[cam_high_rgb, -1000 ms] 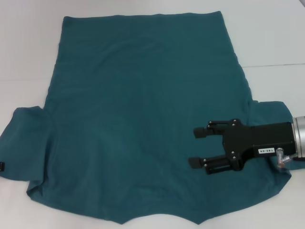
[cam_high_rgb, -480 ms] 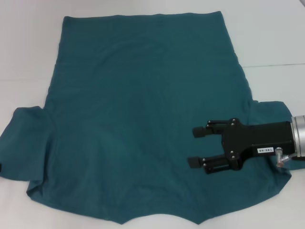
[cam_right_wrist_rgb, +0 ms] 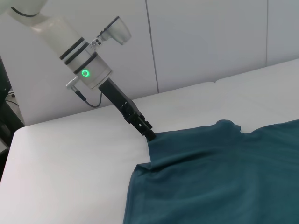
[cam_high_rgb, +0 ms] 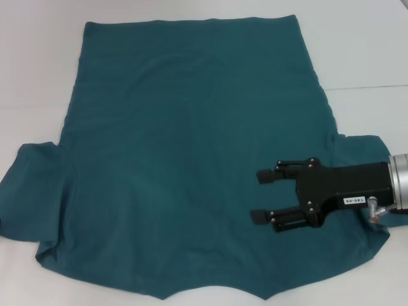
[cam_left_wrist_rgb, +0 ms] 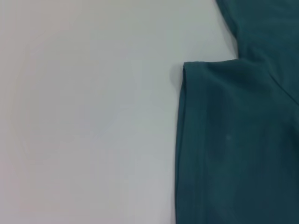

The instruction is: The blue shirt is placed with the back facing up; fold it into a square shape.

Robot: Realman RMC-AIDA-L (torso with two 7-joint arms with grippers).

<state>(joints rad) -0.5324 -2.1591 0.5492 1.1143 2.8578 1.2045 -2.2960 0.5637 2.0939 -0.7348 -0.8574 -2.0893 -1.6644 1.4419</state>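
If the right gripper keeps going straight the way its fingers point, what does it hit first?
Nothing solid. The right gripper, open, points across the blue shirt toward its left sleeve; only flat fabric lies ahead, though its height above the cloth is unclear.

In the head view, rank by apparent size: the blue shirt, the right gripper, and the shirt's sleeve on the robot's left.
1. blue shirt, by far the largest.
2. left sleeve.
3. right gripper, open above the shirt; it sits nearer the camera, so its rank against the sleeve is unsure.

Blue shirt (cam_high_rgb: 191,159) plain dark teal; right hand (cam_high_rgb: 262,196) black; table (cam_high_rgb: 38,64) white.
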